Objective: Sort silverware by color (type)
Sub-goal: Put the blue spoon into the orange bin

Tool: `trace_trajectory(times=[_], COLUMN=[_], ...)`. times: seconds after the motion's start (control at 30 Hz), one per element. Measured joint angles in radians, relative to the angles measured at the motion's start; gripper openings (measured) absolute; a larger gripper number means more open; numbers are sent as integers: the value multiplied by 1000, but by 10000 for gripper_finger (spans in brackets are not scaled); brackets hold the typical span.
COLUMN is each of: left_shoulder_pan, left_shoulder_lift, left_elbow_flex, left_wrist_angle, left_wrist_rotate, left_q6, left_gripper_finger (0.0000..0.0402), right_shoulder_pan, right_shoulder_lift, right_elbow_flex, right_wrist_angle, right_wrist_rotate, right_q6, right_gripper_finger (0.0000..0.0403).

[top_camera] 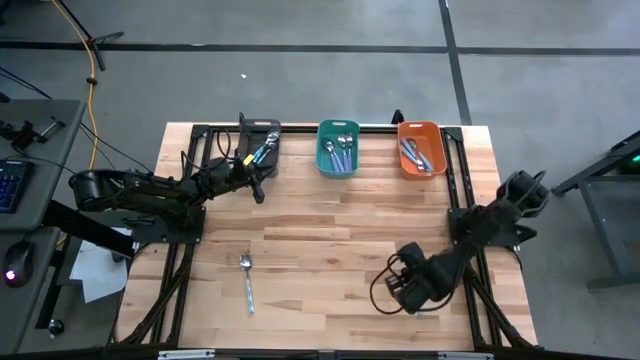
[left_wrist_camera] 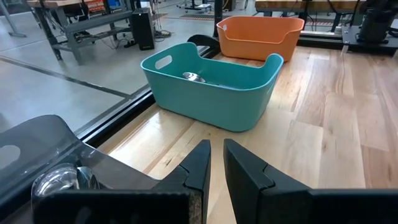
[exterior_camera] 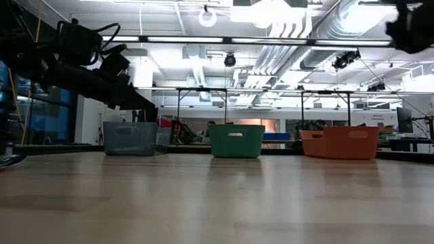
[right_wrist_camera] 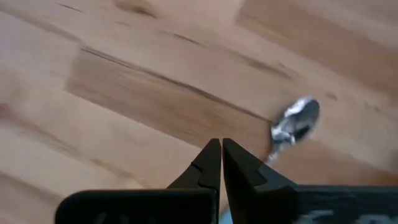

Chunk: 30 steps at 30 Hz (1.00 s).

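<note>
The left gripper (left_wrist_camera: 216,163) hovers empty by the dark grey bin (top_camera: 259,145), fingers nearly together, a thin gap between them. That bin, the teal bin (top_camera: 338,147) and the orange bin (top_camera: 421,148) each hold spoons. One light blue-handled spoon (top_camera: 246,281) lies on the table (top_camera: 330,250) — the right gripper (right_wrist_camera: 221,163), pinched closed, moves above the table.

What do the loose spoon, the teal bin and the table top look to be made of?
Spoon: shiny metal bowl with bright glints; pale handle, perhaps plastic.
Teal bin: apparently moulded plastic, going by its smooth matte walls, rounded corners and cut-out handle.
Table: wood planks with visible grain and a light sheen.
</note>
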Motion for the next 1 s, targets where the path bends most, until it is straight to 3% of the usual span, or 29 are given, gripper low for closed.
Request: trace_trajectory(times=[0.2,0.43,0.57,0.8,1.0], left_shoulder_pan=[0,0,0,0,0], left_shoulder_lift=[0,0,0,0,0], left_elbow_flex=[0,0,0,0,0], left_wrist_angle=[0,0,-1,-1,-1], left_wrist_rotate=[0,0,0,0,0], left_q6=[9,20,24,24,24], left_gripper_finger=[35,35,35,35,35], right_shoulder_pan=[45,70,71,67,55], right_shoulder_lift=[12,11,11,4,10], right_elbow_flex=[-61,-114,-170,-260,-226], right_wrist_angle=[0,55,150,251,186], right_wrist_rotate=[-75,-115,-116,-116,-96], right_q6=[159,293,300,318,233], right_gripper_finger=[9,87,112,92,26])
